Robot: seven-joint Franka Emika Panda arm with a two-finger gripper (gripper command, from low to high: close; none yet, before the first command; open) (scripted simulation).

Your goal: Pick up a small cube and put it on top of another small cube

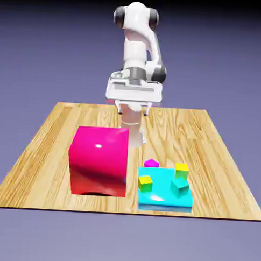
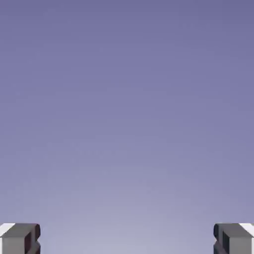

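Exterior view gives me the pincer [image 1: 134, 107] hanging above the far part of the wooden counter [image 1: 40, 149], its jaws spread wide with nothing between them. Hand view agrees: I see only the two grey fingertips [image 2: 20, 239] at the bottom corners against plain backdrop. The small magenta-purple cube [image 1: 151, 163] sits at the far edge of the cyan slab [image 1: 161, 200], beside the big pink cube [image 1: 98, 160], well apart from the pincer.
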